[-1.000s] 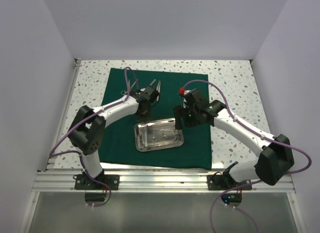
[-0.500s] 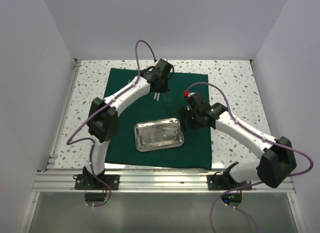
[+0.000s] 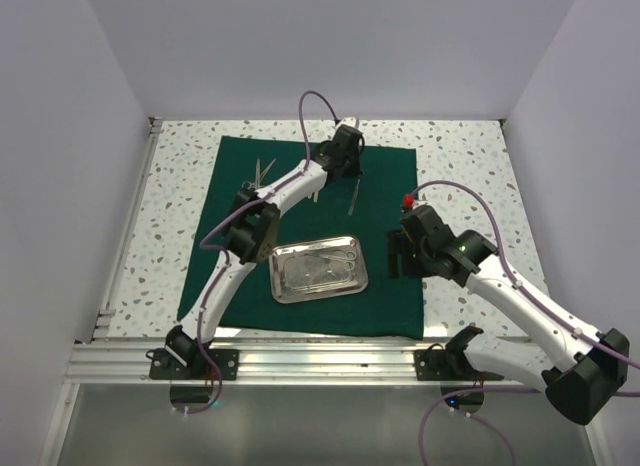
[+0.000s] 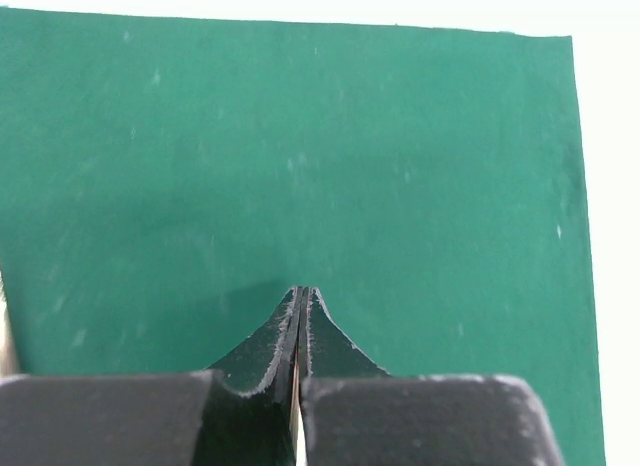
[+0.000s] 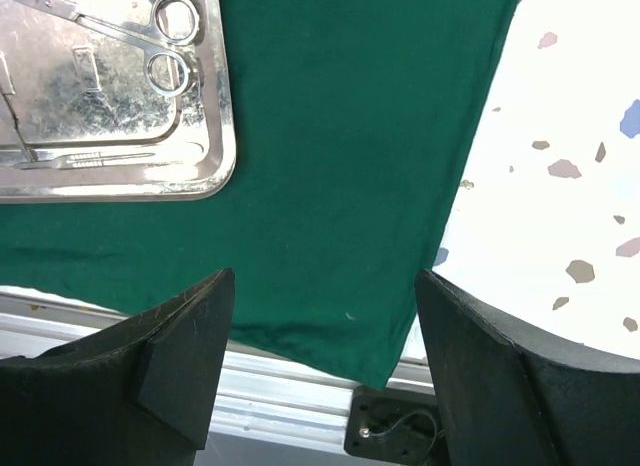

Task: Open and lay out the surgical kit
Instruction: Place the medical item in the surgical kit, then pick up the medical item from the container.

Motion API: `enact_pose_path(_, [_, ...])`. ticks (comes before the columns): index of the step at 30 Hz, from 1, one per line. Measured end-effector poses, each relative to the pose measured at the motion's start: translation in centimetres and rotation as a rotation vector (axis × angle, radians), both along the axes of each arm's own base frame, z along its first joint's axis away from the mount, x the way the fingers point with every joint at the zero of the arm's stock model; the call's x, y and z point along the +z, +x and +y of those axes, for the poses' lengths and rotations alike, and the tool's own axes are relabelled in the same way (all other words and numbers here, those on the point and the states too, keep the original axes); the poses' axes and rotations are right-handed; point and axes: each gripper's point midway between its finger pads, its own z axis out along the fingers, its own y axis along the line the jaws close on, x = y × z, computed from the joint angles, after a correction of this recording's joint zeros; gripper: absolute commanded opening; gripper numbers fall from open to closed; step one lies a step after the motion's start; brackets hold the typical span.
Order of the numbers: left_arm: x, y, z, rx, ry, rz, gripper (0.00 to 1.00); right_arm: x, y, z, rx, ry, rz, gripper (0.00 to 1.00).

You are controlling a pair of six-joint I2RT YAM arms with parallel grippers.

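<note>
The dark green cloth lies spread flat, also seen in the left wrist view and right wrist view. The steel tray sits on its near middle and holds scissors and other slim instruments. My left gripper is stretched over the far part of the cloth. It is shut, and a thin silver strip shows between its fingers. Slim tweezers hang below it. My right gripper is open and empty over the cloth's near right corner, right of the tray.
Another slim silver instrument lies on the cloth at the far left. Speckled tabletop surrounds the cloth. White walls close in the left, right and far sides. An aluminium rail runs along the near edge, also in the right wrist view.
My left arm has stretched far and to the right, carrying the tweezers away from the tray. My right gripper has pulled back from the tray toward the near right corner.
</note>
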Motion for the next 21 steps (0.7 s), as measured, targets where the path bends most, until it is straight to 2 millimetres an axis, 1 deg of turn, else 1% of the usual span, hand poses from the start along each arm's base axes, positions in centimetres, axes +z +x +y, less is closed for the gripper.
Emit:
enact_pose_path(1, [-0.4, 0.5, -0.1, 0.001, -0.010, -0.010, 0.10, 0.2, -0.1, -0.1, -0.007, 0.005, -0.003, 0.76])
enact_pose_path(2, [-0.7, 0.8, -0.2, 0.002, -0.018, -0.017, 0.19, 0.3, -0.2, -0.2, -0.013, 0.010, -0.006, 0.77])
enact_pose_path(3, [-0.8, 1.2, -0.3, 0.005, -0.027, -0.029, 0.36, 0.4, -0.3, -0.2, -0.017, 0.013, -0.007, 0.77])
enact_pose_path(4, [-0.7, 1.6, -0.3, 0.011, -0.037, -0.039, 0.44, 0.4, -0.3, -0.2, -0.020, 0.014, -0.005, 0.77])
enact_pose_path(5, [-0.7, 1.8, -0.2, 0.011, -0.039, -0.046, 0.62, 0.3, -0.3, -0.2, -0.022, 0.015, -0.004, 0.77])
enact_pose_path(6, [-0.3, 2.1, -0.1, 0.010, -0.040, -0.058, 0.71, 0.2, -0.3, -0.1, -0.022, 0.012, 0.000, 0.77])
enact_pose_path(7, [0.1, 2.2, -0.1, 0.010, -0.044, -0.066, 0.75, 0.1, -0.2, -0.1, -0.021, 0.008, 0.004, 0.77])
enact_pose_path(8, [0.7, 2.2, 0.0, 0.010, -0.045, -0.071, 0.76, 0.0, -0.1, -0.1, -0.020, 0.003, 0.010, 0.77])
enact_pose_path(9, [1.6, 1.8, 0.5, 0.006, -0.038, -0.073, 0.75, -0.2, 0.0, 0.1, -0.017, -0.004, 0.017, 0.78])
enact_pose_path(10, [2.0, 1.5, 0.8, 0.008, -0.032, -0.068, 0.73, -0.3, 0.3, 0.2, -0.012, -0.009, 0.020, 0.78])
enact_pose_path(13, [4.9, -1.7, 3.2, 0.009, 0.001, -0.033, 0.69, -0.4, 1.4, 1.0, 0.001, -0.020, 0.023, 0.78])
enact_pose_path(16, [8.3, -6.4, 6.7, 0.022, 0.042, 0.006, 0.65, -0.1, 2.9, 2.1, 0.015, -0.018, 0.012, 0.78])
enact_pose_path(18, [9.6, -9.8, 9.1, 0.036, 0.066, 0.035, 0.64, 0.2, 4.1, 3.1, 0.026, -0.008, 0.000, 0.78])
enact_pose_path(20, [9.4, -13.4, 11.5, 0.054, 0.099, 0.087, 0.61, 0.4, 5.2, 4.1, 0.039, 0.008, -0.015, 0.78])
enact_pose_path(21, [8.6, -14.9, 12.4, 0.059, 0.117, 0.122, 0.61, 0.5, 5.6, 4.5, 0.047, 0.014, -0.018, 0.78])
